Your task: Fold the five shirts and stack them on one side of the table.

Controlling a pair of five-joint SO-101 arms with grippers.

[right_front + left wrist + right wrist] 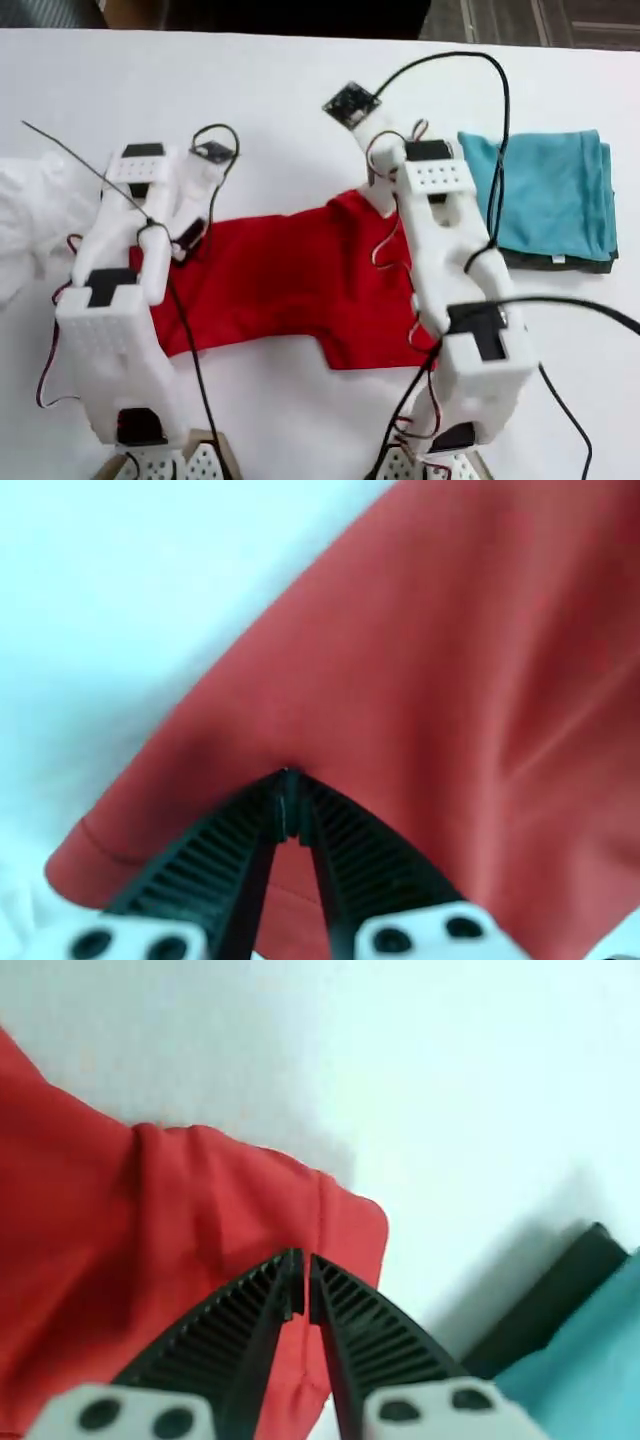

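A red shirt (280,290) lies spread across the middle of the white table (250,90). My left gripper (185,240) sits at the shirt's left edge. In the left wrist view its fingertips (288,810) are shut, pinching the red shirt (450,660) near a hemmed corner. My right gripper (378,195) is at the shirt's far right corner. In the right wrist view it (300,1280) is shut on a bunched fold of the red shirt (100,1220) beside its corner. A folded teal shirt (550,190) rests on a folded dark one (560,262) at the right side.
White cloth (25,210) lies heaped at the table's left edge. The teal shirt (590,1360) and the dark shirt (540,1310) lie close to my right gripper. Cables trail over the table behind both arms. Bare table stretches along the far side.
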